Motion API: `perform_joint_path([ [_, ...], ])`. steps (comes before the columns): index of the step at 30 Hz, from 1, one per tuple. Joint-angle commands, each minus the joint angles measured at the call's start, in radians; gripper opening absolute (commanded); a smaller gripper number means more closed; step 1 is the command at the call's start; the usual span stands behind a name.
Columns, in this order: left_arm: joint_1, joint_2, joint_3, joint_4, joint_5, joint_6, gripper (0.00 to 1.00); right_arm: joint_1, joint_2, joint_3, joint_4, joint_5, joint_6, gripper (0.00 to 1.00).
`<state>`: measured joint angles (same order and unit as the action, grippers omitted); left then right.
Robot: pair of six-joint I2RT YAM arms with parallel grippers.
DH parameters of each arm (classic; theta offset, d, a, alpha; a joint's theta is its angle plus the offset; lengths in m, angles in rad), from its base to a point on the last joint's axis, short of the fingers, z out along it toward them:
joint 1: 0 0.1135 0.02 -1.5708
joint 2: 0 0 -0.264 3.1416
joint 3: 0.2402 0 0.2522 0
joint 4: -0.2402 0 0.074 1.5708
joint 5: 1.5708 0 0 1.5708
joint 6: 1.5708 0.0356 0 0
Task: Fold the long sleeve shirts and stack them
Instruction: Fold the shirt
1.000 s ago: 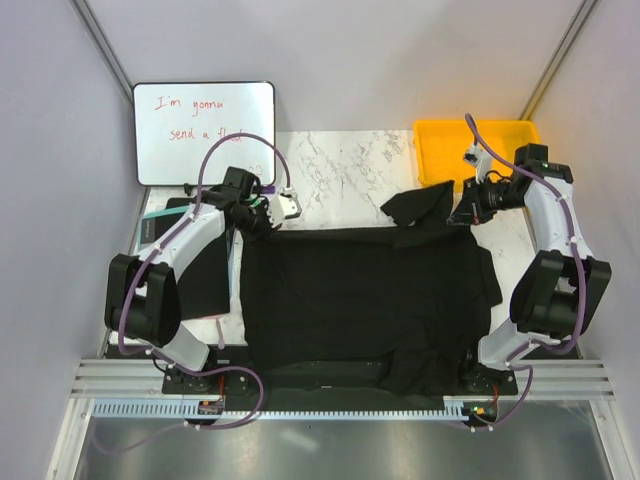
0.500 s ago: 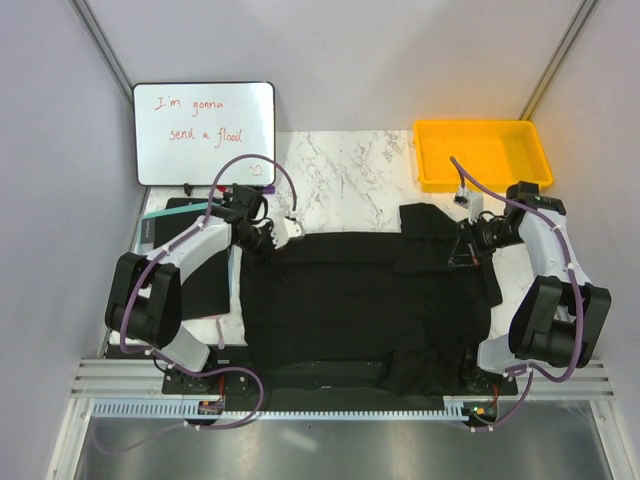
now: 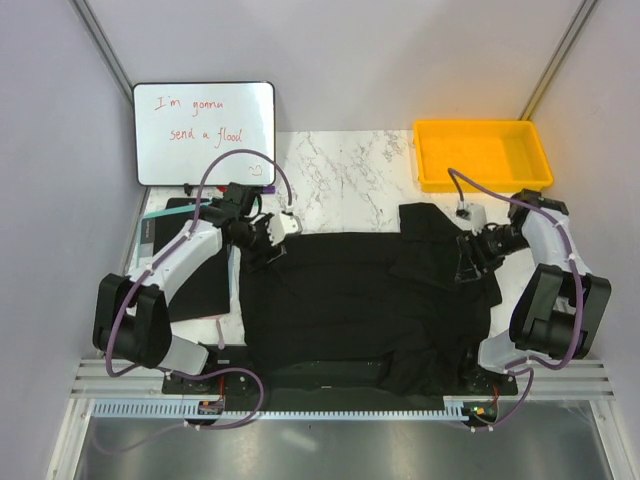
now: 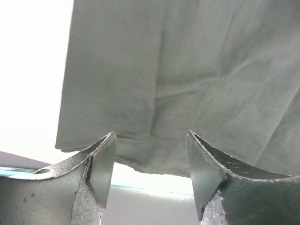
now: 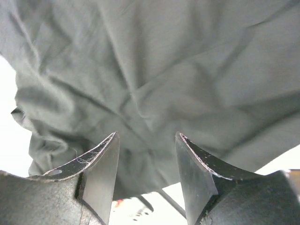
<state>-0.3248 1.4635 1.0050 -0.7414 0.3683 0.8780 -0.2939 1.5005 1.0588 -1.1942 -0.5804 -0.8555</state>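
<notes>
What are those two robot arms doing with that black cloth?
They are folding a black shirt spread on the table. The left arm is at its far left corner, the right arm at the far right, where the cloth lies bunched. Both pairs of jaws stand open, gripping nothing.

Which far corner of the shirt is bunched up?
The right corner of the shirt, by the right gripper: cloth lies heaped in folds there, while the left corner lies flat.

Looks like a robotics lab cell: plain grey partition walls [image 3: 350, 60], aluminium rail frame [image 3: 340, 385], marble-patterned surface [image 3: 340, 180], red-scribbled rectangular whiteboard [image 3: 204, 132].
</notes>
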Motion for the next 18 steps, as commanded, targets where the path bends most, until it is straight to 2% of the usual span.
perform_joint_path([
  [1,-0.006,-0.042,0.121,-0.015,0.107,-0.077,0.69,-0.031,-0.022,0.154,0.033,-0.051,-0.039,0.58],
  [3,-0.008,-0.02,0.173,-0.016,0.133,-0.132,0.69,0.01,-0.019,0.162,0.144,-0.068,0.028,0.56],
  [6,-0.011,0.015,0.225,-0.013,0.179,-0.198,0.71,0.117,0.015,0.158,0.293,0.005,0.119,0.54],
  [7,-0.01,0.021,0.234,-0.006,0.191,-0.218,0.79,0.137,0.027,0.161,0.326,0.028,0.136,0.54],
  [11,-0.01,0.024,0.247,0.033,0.213,-0.287,0.84,0.222,0.095,0.184,0.49,0.105,0.196,0.57],
  [18,-0.011,0.029,0.241,0.045,0.212,-0.335,0.86,0.349,0.253,0.259,0.564,0.174,0.208,0.58],
])
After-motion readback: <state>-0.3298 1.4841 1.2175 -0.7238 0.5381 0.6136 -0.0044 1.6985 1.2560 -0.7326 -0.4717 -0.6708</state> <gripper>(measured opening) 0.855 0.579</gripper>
